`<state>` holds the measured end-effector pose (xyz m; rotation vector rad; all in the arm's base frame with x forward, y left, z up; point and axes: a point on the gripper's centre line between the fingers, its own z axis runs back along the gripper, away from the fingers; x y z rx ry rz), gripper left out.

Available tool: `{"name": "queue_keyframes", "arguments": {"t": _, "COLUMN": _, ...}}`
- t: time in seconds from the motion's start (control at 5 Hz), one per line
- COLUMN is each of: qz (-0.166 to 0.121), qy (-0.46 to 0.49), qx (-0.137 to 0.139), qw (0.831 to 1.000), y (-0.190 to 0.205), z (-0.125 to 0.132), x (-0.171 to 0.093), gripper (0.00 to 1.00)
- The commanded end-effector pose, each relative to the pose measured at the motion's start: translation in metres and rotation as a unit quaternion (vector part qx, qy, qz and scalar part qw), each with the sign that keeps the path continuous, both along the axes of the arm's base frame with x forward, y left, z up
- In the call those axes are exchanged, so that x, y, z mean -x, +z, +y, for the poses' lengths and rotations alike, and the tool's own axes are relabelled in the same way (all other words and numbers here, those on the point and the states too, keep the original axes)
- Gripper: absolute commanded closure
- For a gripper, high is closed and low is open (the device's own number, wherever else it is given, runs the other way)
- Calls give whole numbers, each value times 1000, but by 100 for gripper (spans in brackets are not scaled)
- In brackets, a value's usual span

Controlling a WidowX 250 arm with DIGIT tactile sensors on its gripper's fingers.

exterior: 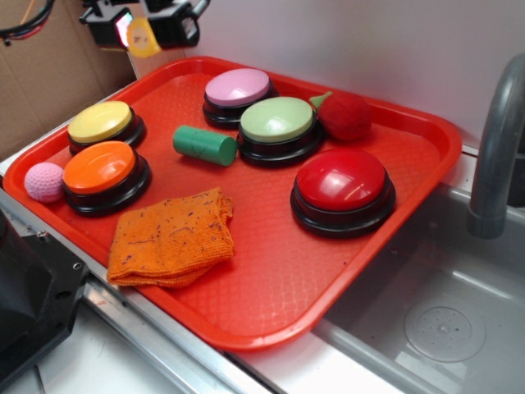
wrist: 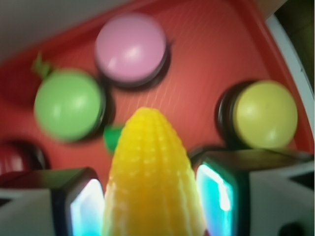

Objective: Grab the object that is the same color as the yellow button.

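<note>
The object is a small yellow toy shaped like a corn cob. It hangs high above the tray's far left corner between the fingers of my gripper. In the wrist view the object fills the gap of the gripper, and both lit pads press its sides. The gripper is shut on it. The yellow button sits on the tray at the left, well below the gripper. It also shows at the right in the wrist view.
The red tray holds orange, pink, light green and red buttons. It also holds a green cylinder, a red toy, a pink knitted ball and an orange cloth. At right are a sink and a faucet.
</note>
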<state>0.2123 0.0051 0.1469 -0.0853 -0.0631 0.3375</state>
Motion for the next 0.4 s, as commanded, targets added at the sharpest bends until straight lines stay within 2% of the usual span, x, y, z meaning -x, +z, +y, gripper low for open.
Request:
{"name": "queue_keyframes", "arguments": {"t": 0.0, "qz": -6, "qy": -76, "qx": 31, "qw": 997, "y": 0, "z": -7, "x": 18, "gripper": 100}}
{"name": "queue_keyframes", "arguments": {"t": 0.2, "qz": 15, "qy": -64, "qx": 21, "qw": 998, "y": -4, "z": -5, "x": 17, "gripper": 100}}
